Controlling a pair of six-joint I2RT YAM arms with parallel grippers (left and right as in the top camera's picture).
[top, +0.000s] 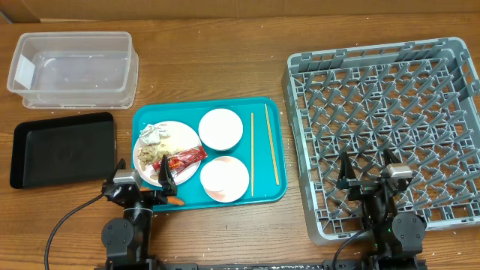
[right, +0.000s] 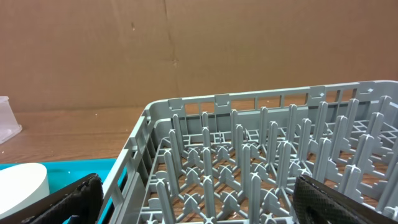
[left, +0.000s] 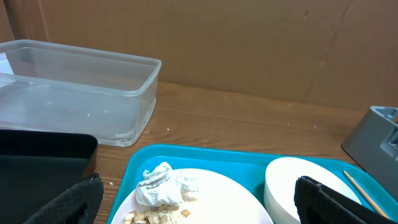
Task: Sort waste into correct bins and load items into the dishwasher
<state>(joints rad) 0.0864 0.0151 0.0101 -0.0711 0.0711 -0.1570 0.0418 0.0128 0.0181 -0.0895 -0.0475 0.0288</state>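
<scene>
Squinting at the overhead, the hardest thing to make out is the small orange carrot (top: 175, 200). Only a sliver shows by the near rim of the teal serving tray (top: 262, 106), half tucked under the left gripper (top: 142, 174). That gripper is spread wide with nothing between its fingers, and it hangs over the near edge of the round white plate (top: 182, 137). One finger covers the end of the red snack wrapper (top: 182, 158). Can't tell if there's any rice on the plate.

The left wrist cam cuts the plate off at the bottom, so the wrapper and carrot fall outside its shot. It does give a much better look at the crumpled white tissue (left: 158, 183), with beige nut-like scraps (left: 155, 216) right next to it on the plate.

Only the overhead shows the full layout. On the teal tray, the far white bowl (top: 220, 129) and the near white bowl (top: 224, 178) sit between the plate and the two thin wooden chopsticks (top: 252, 154). The chopsticks lie side by side along the tray's right side.

The clear plastic tub (top: 73, 66) is at the far left, and the black tray (top: 64, 148) sits just in front of it, beside the teal tray. The grey dish rack (top: 375, 51) is off to the right. The right gripper (top: 367, 171) hovers over the rack's near part, fingers wide apart and holding nothing. Its wrist cam is mostly pegs, plus a cut-off slice of one bowl.
</scene>
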